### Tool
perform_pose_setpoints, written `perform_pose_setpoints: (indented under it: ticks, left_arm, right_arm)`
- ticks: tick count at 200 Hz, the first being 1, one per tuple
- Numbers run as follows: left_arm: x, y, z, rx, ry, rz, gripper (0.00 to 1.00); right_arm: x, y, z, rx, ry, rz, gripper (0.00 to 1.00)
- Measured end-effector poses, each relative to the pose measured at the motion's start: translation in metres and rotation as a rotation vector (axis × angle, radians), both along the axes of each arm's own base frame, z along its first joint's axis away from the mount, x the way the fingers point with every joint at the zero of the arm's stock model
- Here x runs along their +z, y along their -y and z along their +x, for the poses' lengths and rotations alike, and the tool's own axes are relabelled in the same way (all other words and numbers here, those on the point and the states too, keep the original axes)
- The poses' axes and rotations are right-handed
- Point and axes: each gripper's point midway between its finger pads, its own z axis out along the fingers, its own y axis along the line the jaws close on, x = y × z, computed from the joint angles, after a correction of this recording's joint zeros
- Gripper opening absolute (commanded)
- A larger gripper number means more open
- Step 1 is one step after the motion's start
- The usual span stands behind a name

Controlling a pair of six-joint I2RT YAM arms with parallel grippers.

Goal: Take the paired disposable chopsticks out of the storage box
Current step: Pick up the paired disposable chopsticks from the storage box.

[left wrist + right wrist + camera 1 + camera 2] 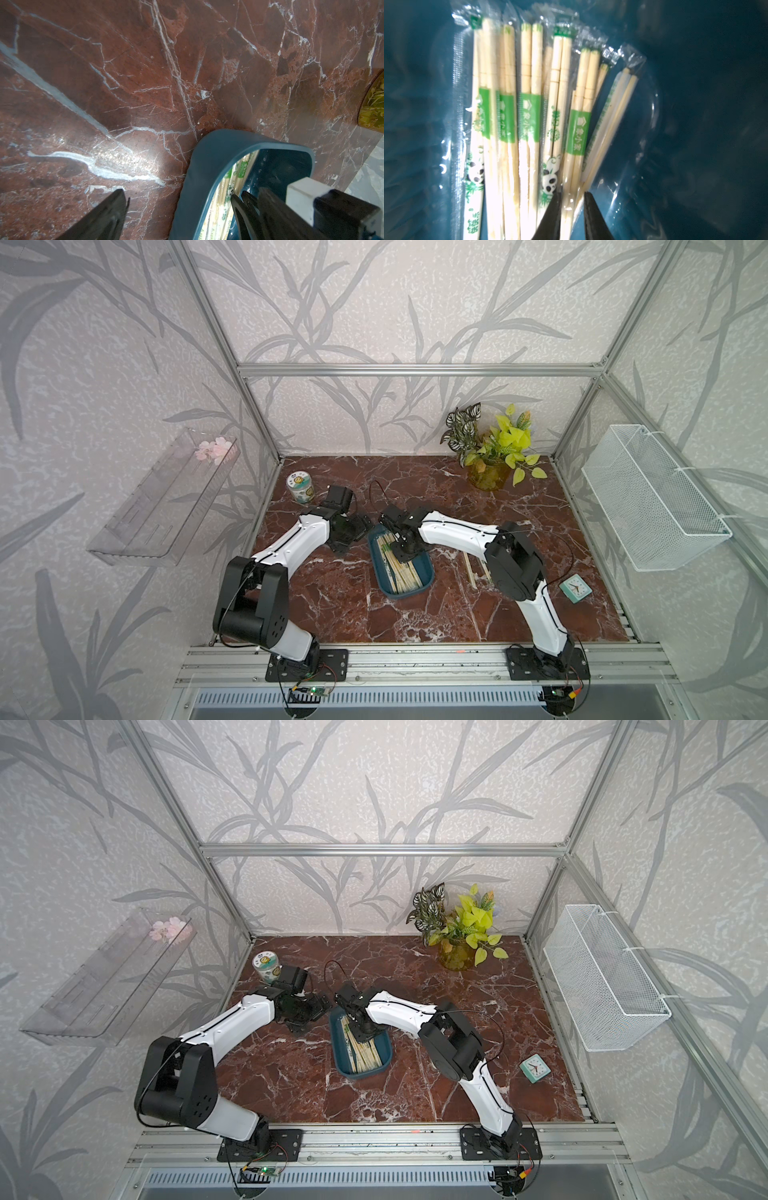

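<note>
While bundled inside the storage box (430,574), paired disposable chopsticks (529,116): clear wrappers, green bands, panda print, Chinese characters too blurred to read. Jaws of right gripper (572,199) astride one pair, clamping uncertain. Jaws of left gripper (178,197) apart, straddling the box wall.

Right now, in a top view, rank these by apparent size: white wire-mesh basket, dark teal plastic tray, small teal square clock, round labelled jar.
1. white wire-mesh basket, clearly largest.
2. dark teal plastic tray.
3. small teal square clock and round labelled jar: they look alike, so unranked.
</note>
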Motion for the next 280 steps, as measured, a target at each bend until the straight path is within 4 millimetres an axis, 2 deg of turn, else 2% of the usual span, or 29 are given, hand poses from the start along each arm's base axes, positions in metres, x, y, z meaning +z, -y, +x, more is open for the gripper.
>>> perform_pose_setpoints:
  ticks: [51,119,221,280]
  left_arm:
    - [-0.001,0.001,-0.001,-0.003,-0.004,-0.005,0.99]
    - [-0.001,0.002,-0.002,-0.005,-0.004,-0.012,0.99]
    - [0.0,0.002,-0.002,-0.006,0.0,-0.014,0.99]
    - [0.0,0.002,-0.002,-0.006,0.001,-0.015,0.99]
  right_arm:
    - [-0.009,0.002,-0.001,-0.001,-0.015,-0.017,0.22]
    - [-0.008,0.001,-0.002,-0.014,-0.018,-0.01,0.14]
    - [0.013,-0.002,0.0,-0.027,0.003,0.033,0.12]
    - [0.023,0.005,0.006,-0.054,0.01,0.043,0.12]
